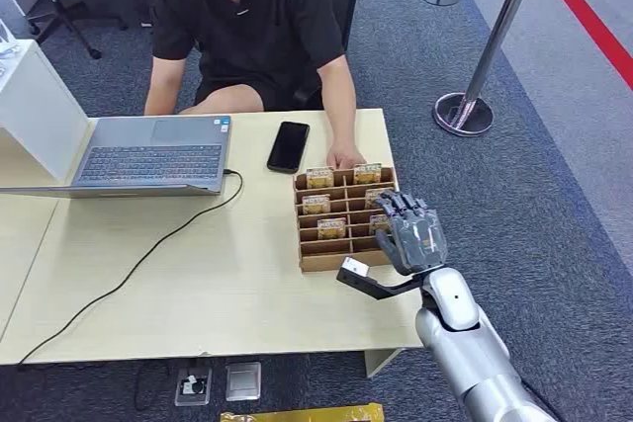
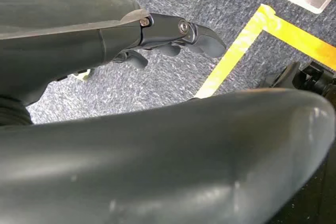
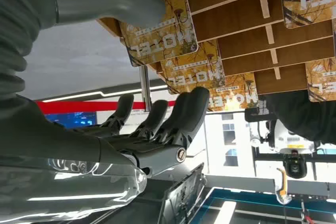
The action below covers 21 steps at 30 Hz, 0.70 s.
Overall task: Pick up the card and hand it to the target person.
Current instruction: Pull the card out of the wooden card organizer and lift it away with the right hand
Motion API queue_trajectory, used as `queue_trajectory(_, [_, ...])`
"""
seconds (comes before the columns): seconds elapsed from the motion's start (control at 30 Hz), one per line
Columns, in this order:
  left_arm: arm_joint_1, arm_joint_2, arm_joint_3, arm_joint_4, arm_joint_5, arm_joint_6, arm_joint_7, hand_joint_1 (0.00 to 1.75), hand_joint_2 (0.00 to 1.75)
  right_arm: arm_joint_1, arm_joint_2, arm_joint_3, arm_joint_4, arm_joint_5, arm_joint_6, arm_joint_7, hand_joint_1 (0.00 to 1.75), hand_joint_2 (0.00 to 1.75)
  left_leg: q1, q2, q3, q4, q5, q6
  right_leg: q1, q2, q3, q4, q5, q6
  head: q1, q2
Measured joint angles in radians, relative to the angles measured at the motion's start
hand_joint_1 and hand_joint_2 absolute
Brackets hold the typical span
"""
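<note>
My right robot hand (image 1: 412, 232) is hovering with fingers spread, grasping nothing, at the right edge of the brown cardboard slotted tray (image 1: 328, 256) | yellow patterned hotel cards (image 1: 320, 177) are standing in tray slots on the pale wooden tabletop (image 1: 187, 294) | my left robot hand (image 2: 170, 38) is hanging released above grey carpet (image 2: 170, 77) | a person's hand (image 1: 345, 156) is touching the tray's far edge

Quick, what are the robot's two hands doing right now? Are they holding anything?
Left hand: holding nothing, fingers loosely apart above the grey carpet.
Right hand: open, holding nothing, at the brown cardboard card tray with yellow hotel cards.
</note>
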Motion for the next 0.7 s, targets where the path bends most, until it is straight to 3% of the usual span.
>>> queue_trajectory(0.33, [0.0,0.0,0.0,0.0,0.0,0.004,0.0,0.0,0.0,-0.001,0.0,0.0,0.0,0.009,0.001,0.01,0.56,1.75,0.0,0.0,0.0,0.0,0.0,0.0,0.0,0.0,0.0,0.0,0.0,0.0,0.0,0.0])
queue_trajectory(0.57, [0.0,0.0,0.001,0.0,0.002,0.006,0.0,0.0,0.0,-0.001,0.0,0.0,-0.002,0.035,0.024,0.018,0.78,1.75,0.0,0.0,0.0,0.0,0.0,0.0,0.0,0.0,0.0,0.0,0.0,0.0,0.0,0.0])
queue_trajectory(0.7, [0.0,0.0,0.004,0.0,0.003,0.004,0.0,0.0,0.0,-0.004,-0.004,0.0,-0.003,0.037,0.04,0.021,0.66,1.75,0.0,0.0,0.0,0.0,0.0,0.0,0.0,0.0,0.0,0.0,0.0,0.0,0.0,0.0])
